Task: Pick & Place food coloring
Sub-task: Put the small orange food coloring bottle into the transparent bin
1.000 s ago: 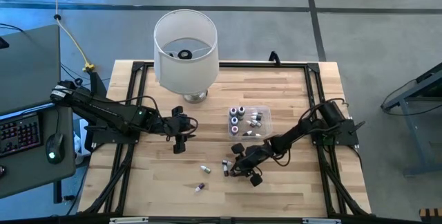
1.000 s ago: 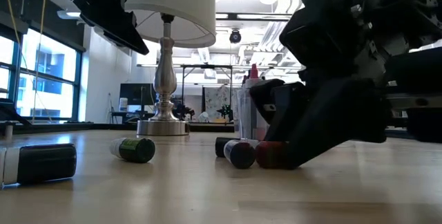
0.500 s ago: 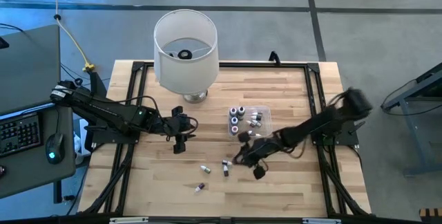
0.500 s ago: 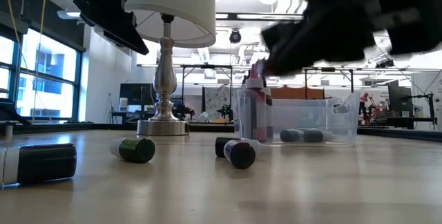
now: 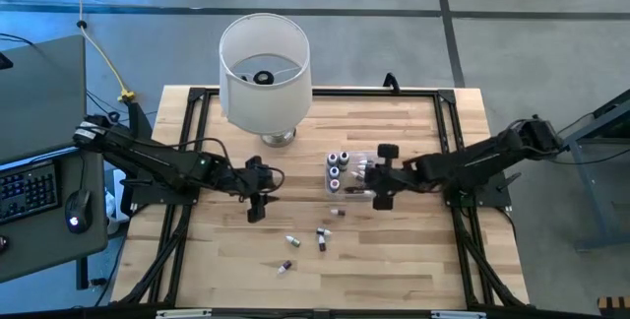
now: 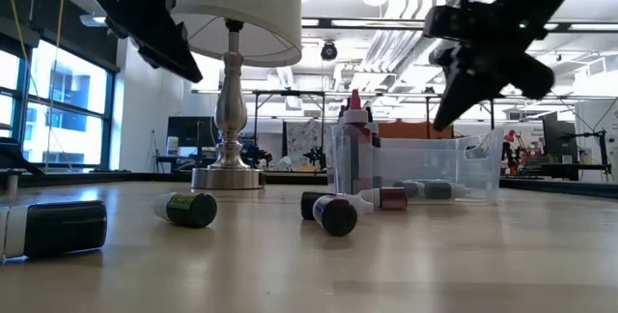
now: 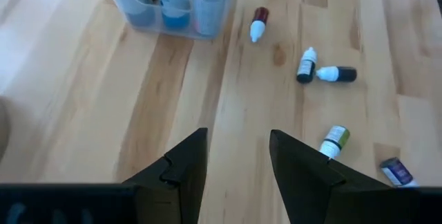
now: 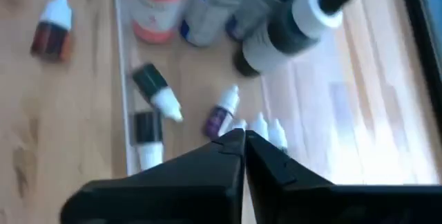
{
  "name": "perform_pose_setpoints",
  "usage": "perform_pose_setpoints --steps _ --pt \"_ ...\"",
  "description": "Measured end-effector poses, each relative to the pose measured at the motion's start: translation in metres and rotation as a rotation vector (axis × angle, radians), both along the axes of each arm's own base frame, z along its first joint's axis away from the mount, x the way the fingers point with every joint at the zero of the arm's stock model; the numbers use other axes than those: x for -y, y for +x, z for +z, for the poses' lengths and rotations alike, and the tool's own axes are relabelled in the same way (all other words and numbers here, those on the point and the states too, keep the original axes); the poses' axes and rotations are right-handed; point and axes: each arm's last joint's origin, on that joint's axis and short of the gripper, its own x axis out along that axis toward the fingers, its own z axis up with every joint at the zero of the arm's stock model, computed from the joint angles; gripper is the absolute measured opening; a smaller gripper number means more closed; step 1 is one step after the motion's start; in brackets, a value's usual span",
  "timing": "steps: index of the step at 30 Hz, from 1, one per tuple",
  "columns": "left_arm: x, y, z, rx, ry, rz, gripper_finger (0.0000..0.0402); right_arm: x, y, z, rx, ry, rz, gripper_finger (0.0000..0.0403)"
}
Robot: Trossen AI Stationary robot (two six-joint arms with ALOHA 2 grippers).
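Food coloring bottles [image 5: 320,239], small plastic droppers with white tips, lie scattered on my pale wood-grain table [image 5: 413,260]; more stand or lie in the clear plastic tub [image 5: 378,174]. My right gripper [image 5: 380,175], down among them a second ago, now hangs over the tub, clenched on nothing. My left gripper [image 5: 258,191] waits spread. No label is legible.

My fingers [image 8: 207,172] are black; the counter [image 5: 413,260] is pale, streaked wood; the lampshade [image 5: 264,73] is white on a silvery base [image 5: 279,138]; the tub [image 7: 148,6] is clear; one loose bottle [image 7: 259,23] is dark red with a white cap; another [image 7: 333,141] wears a yellow-green label; a third [image 7: 396,171] is purple-blue.
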Motion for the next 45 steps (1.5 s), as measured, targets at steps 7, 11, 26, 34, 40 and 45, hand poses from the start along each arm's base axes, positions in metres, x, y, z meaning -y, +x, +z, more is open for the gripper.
perform_pose_setpoints --steps 7,11,26,34,40,45 --pt "0.003 0.006 -0.012 -0.059 -0.061 0.028 0.0154 -0.004 0.019 0.011 0.170 0.180 0.204 0.0025" --pt "0.004 0.010 -0.020 -0.104 -0.033 -0.016 0.0154 -0.023 0.028 0.019 0.311 0.298 0.297 0.0062" --pt "0.006 0.017 -0.033 -0.154 -0.011 -0.022 0.0154 -0.088 0.057 -0.075 0.321 0.160 0.154 0.0158" --pt "0.006 0.017 -0.033 -0.155 -0.012 -0.023 0.0154 -0.082 0.058 -0.092 0.274 0.129 0.090 0.0158" --pt "0.007 0.017 -0.033 -0.154 -0.013 -0.023 0.0154 -0.077 0.058 -0.098 0.227 0.129 0.068 0.0153" --pt "0.007 0.017 -0.033 -0.154 -0.013 -0.023 0.0154 -0.076 0.059 -0.097 0.240 0.142 0.063 0.0123"
